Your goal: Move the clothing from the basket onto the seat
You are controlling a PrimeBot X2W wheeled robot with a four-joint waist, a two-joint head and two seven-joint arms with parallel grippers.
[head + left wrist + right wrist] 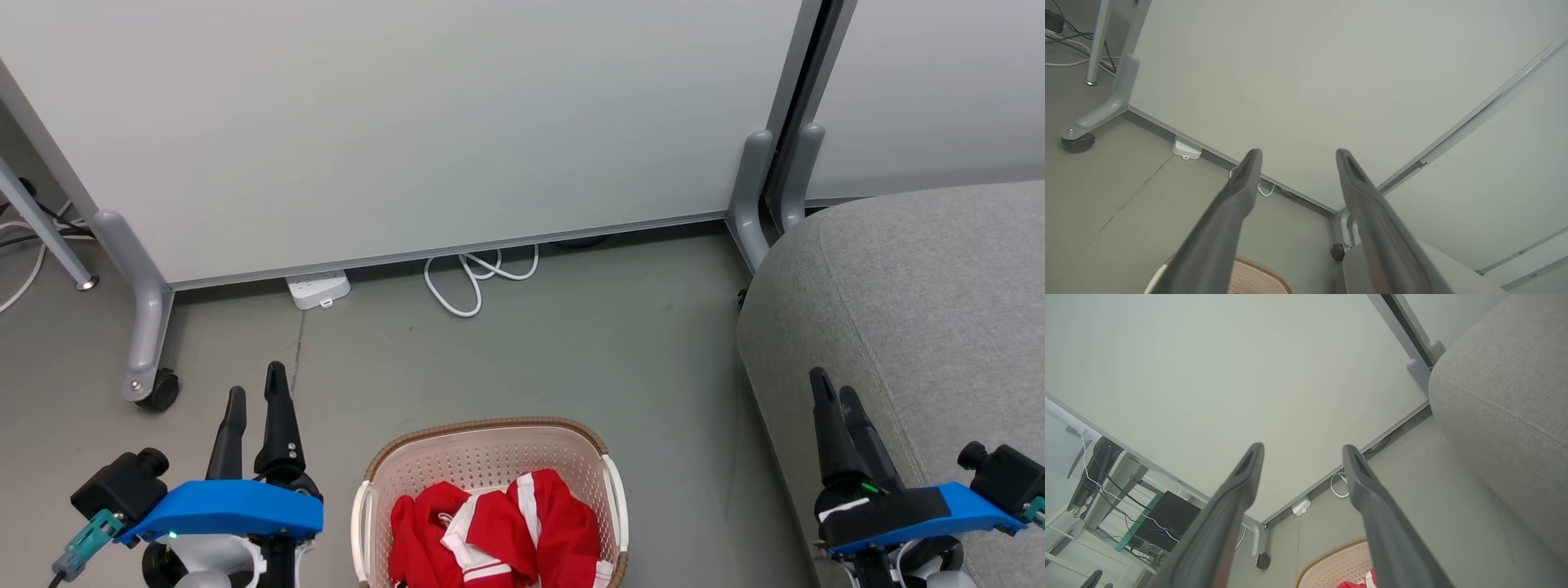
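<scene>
Left pincer (255,382) and right pincer (833,385) gape empty at the lower corners; best dip into the basket (490,426) and pinch the clothing (498,531) at what seems its highest fold.

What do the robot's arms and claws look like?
The left claw and right claw each have two long, dark, tapered fingers. Behind them sit bright blue plastic covers, boxy black cameras and tiny green lights. A teal plug joins the left wrist.
</scene>
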